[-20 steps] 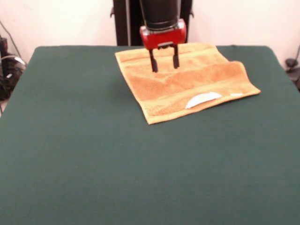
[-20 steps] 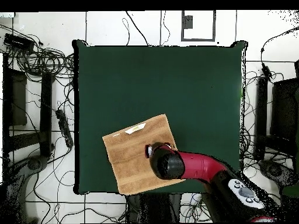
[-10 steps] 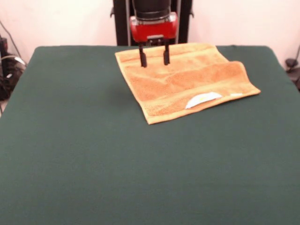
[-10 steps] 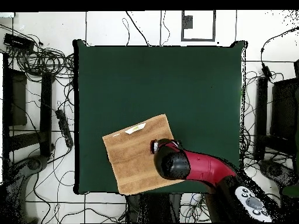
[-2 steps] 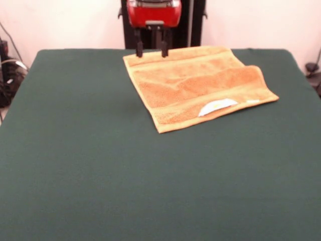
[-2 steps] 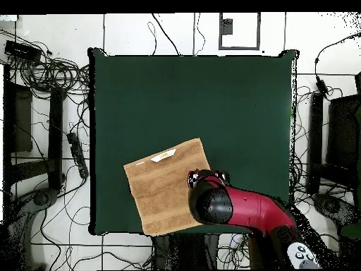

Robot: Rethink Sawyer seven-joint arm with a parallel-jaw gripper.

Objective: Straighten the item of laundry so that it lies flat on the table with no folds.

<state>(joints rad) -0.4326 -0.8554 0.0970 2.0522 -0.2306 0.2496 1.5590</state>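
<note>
1. Here, a dark green felt-like bench [image 5: 100, 165] spreads wide.
2. The red gripper [image 5: 150, 49], black fingers parted and empty, hangs over the towel's far corner.
3. An orange-tan terry towel [image 5: 195, 88], white label [image 5: 216, 106] showing, lies rumpled at the far edge.

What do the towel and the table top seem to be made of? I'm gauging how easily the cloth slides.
The towel looks like orange-tan terry cloth: fuzzy looped pile, flatter woven bands, a white label. The table top seems a dark green felt-like fabric, matte with no glare. Cloth may drag on it.
</note>
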